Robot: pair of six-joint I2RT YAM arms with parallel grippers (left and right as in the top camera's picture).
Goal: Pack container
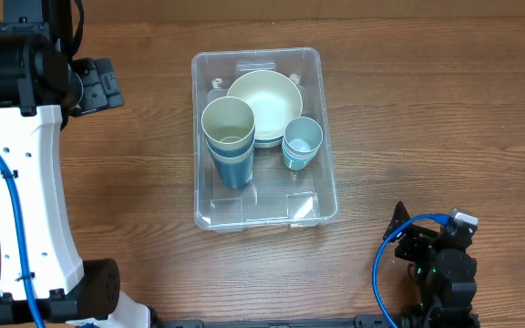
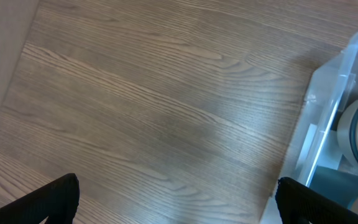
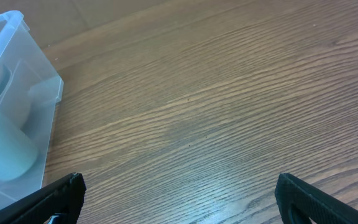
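Observation:
The clear plastic container [image 1: 310, 214] sits mid-table. It holds a cream bowl [image 1: 264, 97], a stack of cups with a cream one on top [image 1: 229, 128], and small light-blue cups [image 1: 302, 141]. The container's corner also shows in the left wrist view [image 2: 334, 93] and in the right wrist view [image 3: 33, 74]. My left gripper [image 2: 179, 202] is open and empty over bare wood, left of the container. My right gripper [image 3: 179, 199] is open and empty over bare wood, right of the container. In the overhead view the left gripper [image 1: 108, 87] is at the upper left and the right gripper [image 1: 404, 228] at the lower right.
The left arm's white body [image 1: 25, 182] runs down the left side of the table. The right arm's base with a blue cable [image 1: 436, 264] sits at the lower right. The wooden table [image 1: 427, 109] surrounds the container.

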